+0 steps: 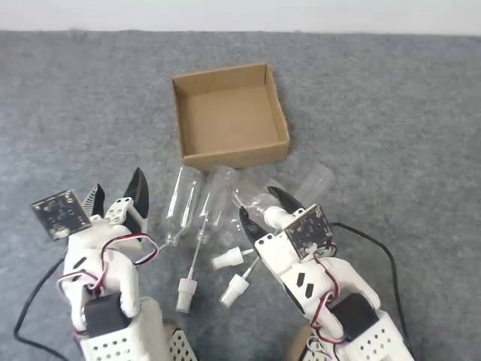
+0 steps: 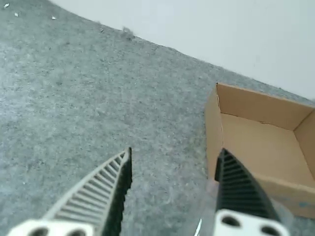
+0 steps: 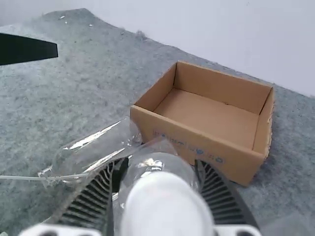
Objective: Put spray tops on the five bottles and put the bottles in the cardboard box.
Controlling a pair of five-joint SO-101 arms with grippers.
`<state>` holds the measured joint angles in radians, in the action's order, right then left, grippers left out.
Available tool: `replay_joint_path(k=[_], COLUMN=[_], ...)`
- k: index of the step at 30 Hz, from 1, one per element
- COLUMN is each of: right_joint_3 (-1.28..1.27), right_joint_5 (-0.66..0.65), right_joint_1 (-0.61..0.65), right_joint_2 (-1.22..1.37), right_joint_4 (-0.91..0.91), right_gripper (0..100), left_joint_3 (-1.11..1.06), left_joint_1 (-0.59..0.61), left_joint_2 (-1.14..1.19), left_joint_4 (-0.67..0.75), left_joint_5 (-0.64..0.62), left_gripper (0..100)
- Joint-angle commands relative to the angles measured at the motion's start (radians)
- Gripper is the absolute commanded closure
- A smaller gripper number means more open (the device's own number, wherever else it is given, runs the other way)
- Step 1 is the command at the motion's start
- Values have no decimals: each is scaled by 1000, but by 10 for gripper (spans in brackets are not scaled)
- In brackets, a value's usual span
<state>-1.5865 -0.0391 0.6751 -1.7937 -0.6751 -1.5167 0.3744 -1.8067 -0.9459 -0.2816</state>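
Near the brown cardboard box (image 1: 237, 154), we are watching the right hand (image 1: 259, 205) gripping a clear plastic bottle (image 3: 155, 167), likely slipping if tilted; left hand (image 2: 174, 152) hanging released.

the high camera looks steeply down over the table (image 1: 391, 113) from its near edge. each wrist camera sits low and close, facing forward; all three share the cardboard box (image 1: 225, 120).

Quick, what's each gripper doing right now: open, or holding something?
Left gripper: open, holding nothing.
Right gripper: closed on a clear bottle.
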Motion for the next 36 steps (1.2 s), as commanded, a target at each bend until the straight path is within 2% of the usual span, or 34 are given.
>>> replay_joint_path(k=[1,12,15,36], right_joint_3=[95,259,304,827], right_joint_5=[-18,-21,-61,-69], right_joint_1=[-13,-64,-64,-65], right_joint_2=[-16,-13,25,759], right_joint_4=[-8,-12,-12,27], right_gripper=[929,929,929,929], left_joint_3=[12,10,10,10], left_joint_1=[3,3,2,2], left_joint_2=[-17,-17,-17,-17], left_joint_4=[9,9,9,9], left_joint_5=[-12,-12,-12,-12], left_gripper=[742,742,742,742])
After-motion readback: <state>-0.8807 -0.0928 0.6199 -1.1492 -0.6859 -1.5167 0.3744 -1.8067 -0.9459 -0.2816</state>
